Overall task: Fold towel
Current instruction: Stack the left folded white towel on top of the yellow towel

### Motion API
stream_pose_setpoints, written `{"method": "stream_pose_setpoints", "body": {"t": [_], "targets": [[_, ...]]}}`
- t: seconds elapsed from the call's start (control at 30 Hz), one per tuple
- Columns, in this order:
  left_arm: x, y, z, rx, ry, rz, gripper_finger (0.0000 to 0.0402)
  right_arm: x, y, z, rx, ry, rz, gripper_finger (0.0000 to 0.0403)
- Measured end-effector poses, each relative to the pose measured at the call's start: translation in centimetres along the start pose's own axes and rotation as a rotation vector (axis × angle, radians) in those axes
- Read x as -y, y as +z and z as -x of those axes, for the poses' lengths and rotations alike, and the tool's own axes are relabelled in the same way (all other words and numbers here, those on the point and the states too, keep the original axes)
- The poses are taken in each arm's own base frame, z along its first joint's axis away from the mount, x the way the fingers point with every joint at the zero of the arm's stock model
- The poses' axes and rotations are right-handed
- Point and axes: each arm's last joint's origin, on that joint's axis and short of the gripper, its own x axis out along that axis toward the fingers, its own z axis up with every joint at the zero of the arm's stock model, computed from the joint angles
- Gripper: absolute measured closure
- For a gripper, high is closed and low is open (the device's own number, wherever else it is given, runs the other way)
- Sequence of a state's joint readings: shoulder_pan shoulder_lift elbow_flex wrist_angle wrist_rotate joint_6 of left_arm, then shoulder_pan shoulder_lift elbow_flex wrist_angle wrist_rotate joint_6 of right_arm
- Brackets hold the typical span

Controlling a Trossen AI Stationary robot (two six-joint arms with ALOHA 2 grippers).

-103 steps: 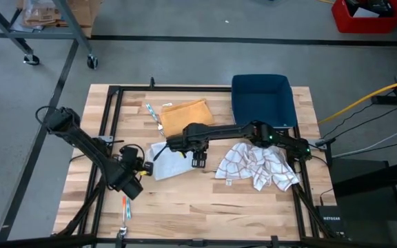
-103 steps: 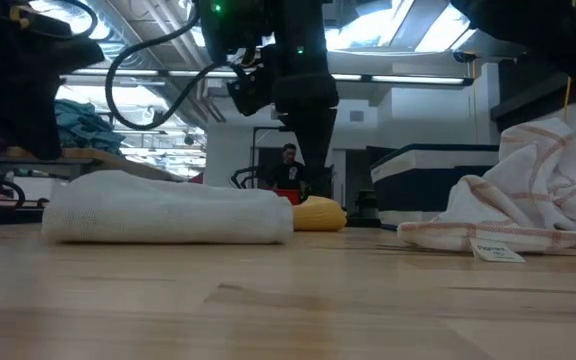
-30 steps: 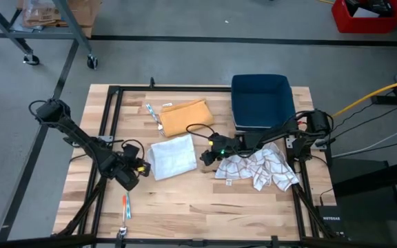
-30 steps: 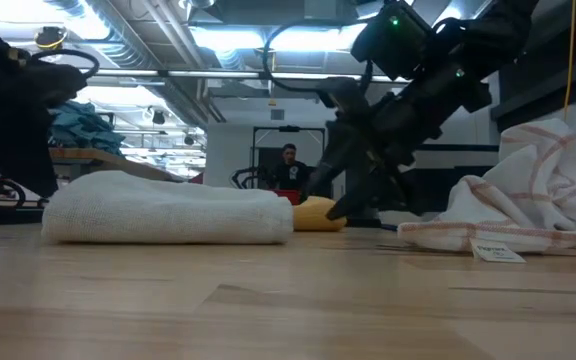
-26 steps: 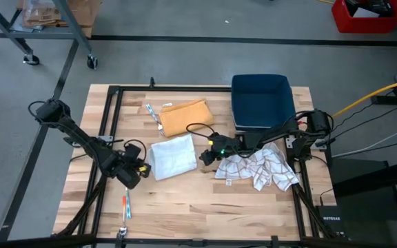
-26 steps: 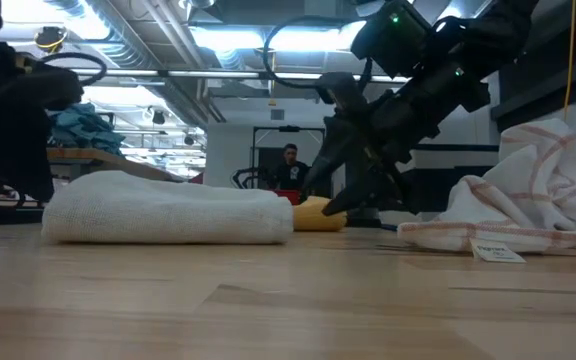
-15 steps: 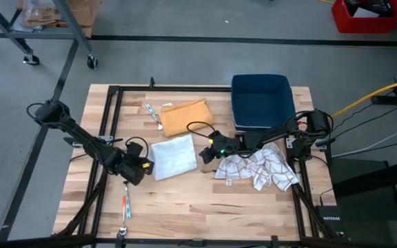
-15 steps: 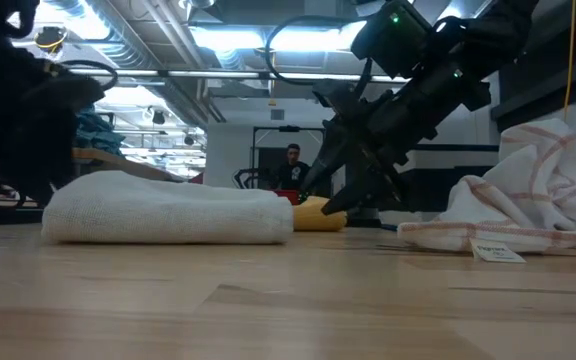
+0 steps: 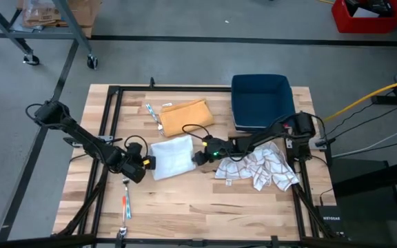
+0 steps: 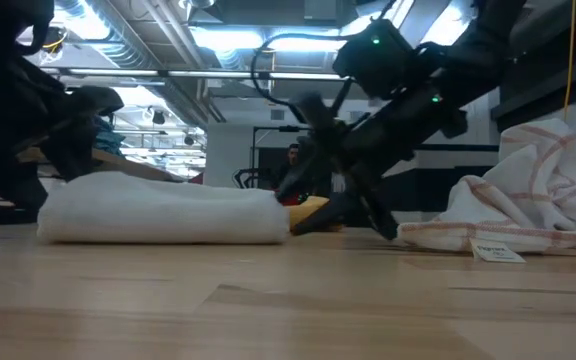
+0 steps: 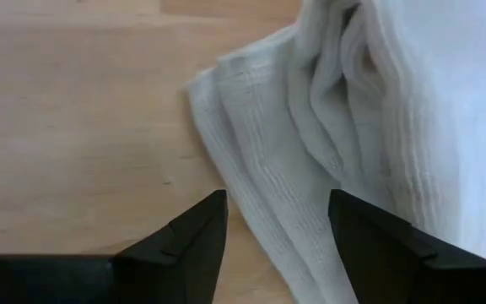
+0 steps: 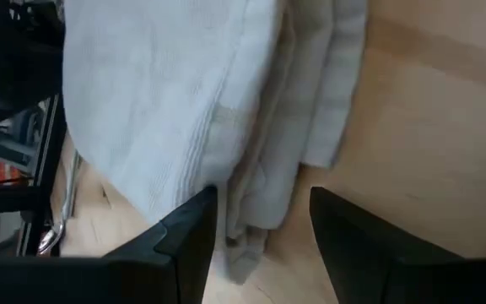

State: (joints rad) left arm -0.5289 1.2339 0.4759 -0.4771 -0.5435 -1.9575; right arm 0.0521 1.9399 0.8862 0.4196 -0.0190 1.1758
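Observation:
A white towel (image 9: 173, 156), folded into a thick pad, lies flat on the wooden table. My left gripper (image 9: 149, 163) is low at the pad's left near corner, open; in its wrist view the layered corner (image 11: 251, 186) lies between its fingers (image 11: 197, 241). My right gripper (image 9: 196, 157) is low at the pad's right edge, open, slanting down; the stacked edge (image 12: 264, 169) runs between its fingers (image 12: 188, 236). In the low view the pad (image 10: 163, 210) sits between the two arms. My left gripper stands astride the towel's corner; whether its fingers touch the cloth I cannot tell. My right gripper stands astride the towel's right edge; whether it touches I cannot tell either.
A crumpled white towel with red checks (image 9: 257, 167) lies right of the pad, under the right arm. An orange cloth (image 9: 185, 116) and a utensil (image 9: 154, 116) lie toward the far side, a blue bin (image 9: 262, 100) at the far right. A pen-like thing (image 9: 125, 207) lies near left.
My left gripper has crept toward the table's right, up to the towel's left corner. My right gripper has moved toward the table's left and down, up to the towel's right edge. The towel has stayed where it was.

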Motion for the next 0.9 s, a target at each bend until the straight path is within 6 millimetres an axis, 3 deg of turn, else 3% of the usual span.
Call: {"method": "stream_pose_setpoints", "body": {"t": [0.3, 0.53, 0.7, 0.9], "targets": [[-1.3, 0.0, -0.9, -0.003, -0.01, 0.059, 0.0201, -2.6, 1.1, -4.2, -0.015, 0.032, 0.006, 0.0207], [-1.9, 0.0, -1.3, -0.002, -0.019, 0.049, 0.0211, -4.2, 1.8, -6.1, -0.041, -0.021, 0.097, 0.0208], [-1.8, -0.1, -1.4, -0.008, -0.04, -0.046, 0.0275, -4.5, 1.9, -6.6, -0.038, -0.014, 0.144, 0.0245], [-1.3, -0.3, -1.3, -0.012, -0.092, -0.078, 0.0384, -4.7, 2.0, -6.6, -0.03, 0.002, 0.205, 0.0357]]}}
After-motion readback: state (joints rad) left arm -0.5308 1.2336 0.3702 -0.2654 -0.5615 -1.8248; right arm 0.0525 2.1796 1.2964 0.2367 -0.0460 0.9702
